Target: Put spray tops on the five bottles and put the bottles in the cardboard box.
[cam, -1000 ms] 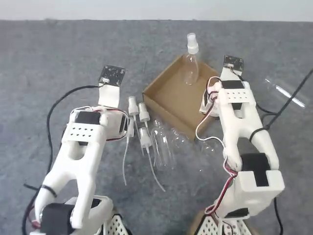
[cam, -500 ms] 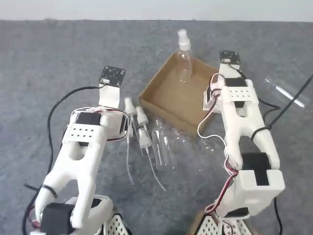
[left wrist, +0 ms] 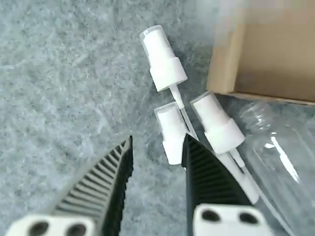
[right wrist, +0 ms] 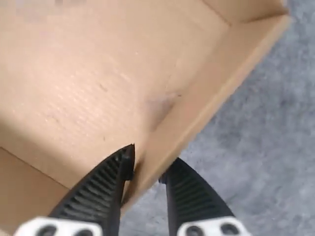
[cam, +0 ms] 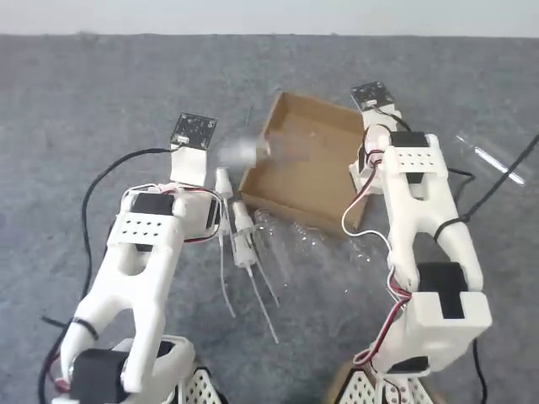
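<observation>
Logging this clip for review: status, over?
Left gripper open above loose spray tops. Right gripper clamped on cardboard box wall. Capped bottle tipped across box corner; uncapped bottles lie beside box.

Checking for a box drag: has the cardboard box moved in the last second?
Yes. The cardboard box has turned, its far corner swinging left toward the left arm's wrist board, with the right gripper astride its wall.

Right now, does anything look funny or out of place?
Yes. The bottle lies tipped across the box rim, its spray top poking out over the table instead of standing inside. The right gripper pinches the box wall, and the box sits askew.
</observation>
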`<state>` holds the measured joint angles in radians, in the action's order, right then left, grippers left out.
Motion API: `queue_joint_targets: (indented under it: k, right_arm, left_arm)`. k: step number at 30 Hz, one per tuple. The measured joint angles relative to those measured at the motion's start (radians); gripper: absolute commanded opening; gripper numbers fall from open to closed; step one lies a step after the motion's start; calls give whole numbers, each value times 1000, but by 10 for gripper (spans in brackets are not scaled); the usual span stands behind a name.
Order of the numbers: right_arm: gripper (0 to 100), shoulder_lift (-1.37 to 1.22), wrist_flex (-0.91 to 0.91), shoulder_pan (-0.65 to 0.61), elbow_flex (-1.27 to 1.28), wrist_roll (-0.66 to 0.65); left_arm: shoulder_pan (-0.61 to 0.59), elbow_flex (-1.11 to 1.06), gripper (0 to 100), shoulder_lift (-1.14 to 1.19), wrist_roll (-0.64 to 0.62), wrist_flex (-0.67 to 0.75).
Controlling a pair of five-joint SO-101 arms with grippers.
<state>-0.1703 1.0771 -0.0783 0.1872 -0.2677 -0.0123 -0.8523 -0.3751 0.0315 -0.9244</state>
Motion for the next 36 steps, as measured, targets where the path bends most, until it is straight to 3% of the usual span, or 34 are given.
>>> queue_joint_targets:
  k: [6, 14, 25, 36]
  right_arm:
    - [9, -34, 3, 46, -5, -68]
    - [17, -118, 5, 78, -37, -278]
    - [287, -121, 8, 78, -44, -304]
    - [360, -55, 226, 44, -209, -315]
  left_arm:
    - [0, 0, 151, 0, 0, 0]
    - [0, 0, 151, 0, 0, 18]
    - [0, 0, 151, 0, 0, 18]
    - [0, -9, 151, 0, 0, 18]
